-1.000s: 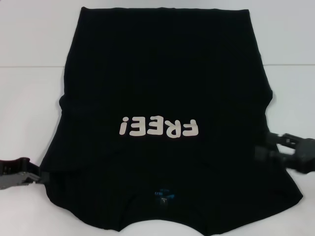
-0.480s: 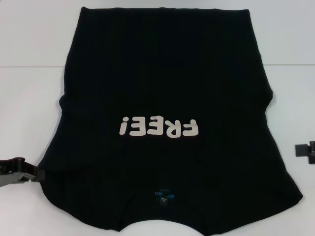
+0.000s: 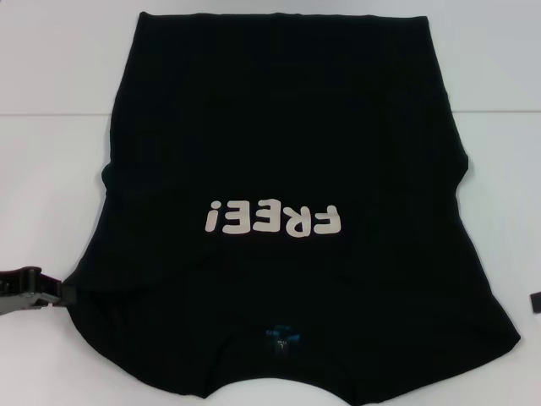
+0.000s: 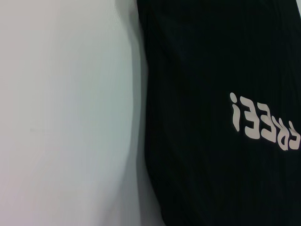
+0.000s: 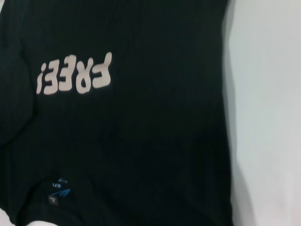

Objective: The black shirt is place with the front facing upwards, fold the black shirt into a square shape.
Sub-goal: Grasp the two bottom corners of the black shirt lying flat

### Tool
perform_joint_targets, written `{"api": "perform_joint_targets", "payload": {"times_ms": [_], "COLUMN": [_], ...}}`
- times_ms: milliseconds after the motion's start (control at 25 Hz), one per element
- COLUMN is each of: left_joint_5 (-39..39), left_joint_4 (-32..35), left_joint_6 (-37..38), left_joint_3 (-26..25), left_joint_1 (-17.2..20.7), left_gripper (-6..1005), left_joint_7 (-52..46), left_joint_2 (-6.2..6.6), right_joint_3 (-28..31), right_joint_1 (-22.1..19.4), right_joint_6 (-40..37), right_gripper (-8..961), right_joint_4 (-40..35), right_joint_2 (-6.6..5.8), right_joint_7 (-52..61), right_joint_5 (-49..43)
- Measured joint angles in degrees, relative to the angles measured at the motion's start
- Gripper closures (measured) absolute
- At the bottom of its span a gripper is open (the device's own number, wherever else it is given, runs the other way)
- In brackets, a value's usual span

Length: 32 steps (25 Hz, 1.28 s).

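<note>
White table (image 3: 51, 169) lay bare at the sides; the shirt (image 3: 279, 127) filled mid-frame, print up; right gripper (image 3: 535, 302) had pulled out to the right edge, left gripper (image 3: 34, 292) lingered lower left; finger states: cannot tell; folding begun.

the black shirt (image 3: 279, 152) is lying flat on the table (image 3: 51, 169), front upward, taking up the middle of the work surface. its neck label (image 3: 279, 334) is sitting at the near edge, with the print (image 3: 272, 219) lying just beyond it and the hem lying farthest off. the left gripper (image 3: 30, 292) is resting on the table at the shirt's near left edge. the right gripper (image 3: 535, 302) is showing only as a sliver at the right border, apart from the shirt.
</note>
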Motion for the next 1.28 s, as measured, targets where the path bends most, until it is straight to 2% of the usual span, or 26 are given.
{"api": "perform_joint_targets", "payload": {"times_ms": [440,760,1280], "left_joint_5": [0.4,0.41,0.22], "left_joint_4": [-0.32,-0.45,-0.45], "left_joint_6": [-1.13,-1.3,-1.34], "left_joint_3": [0.25,0.26,0.42], "left_joint_1": [0.12,0.16,0.13], "left_gripper": [949,949,948], "left_joint_7": [0.16,0.73,0.95], "left_joint_2": [0.18,0.12,0.09], "right_joint_3": [-2.09,-4.06,-7.02], "right_joint_1": [0.65,1.58,2.7], "right_joint_6": [3.02,5.25,8.09], "right_gripper": [68,69,69], "right_joint_4": [2.76,4.77,6.24], "right_joint_2": [1.58,1.78,2.81], "right_joint_7": [-1.27,-1.25,-1.23], "right_joint_5": [-0.15,-0.21,-0.21]}}
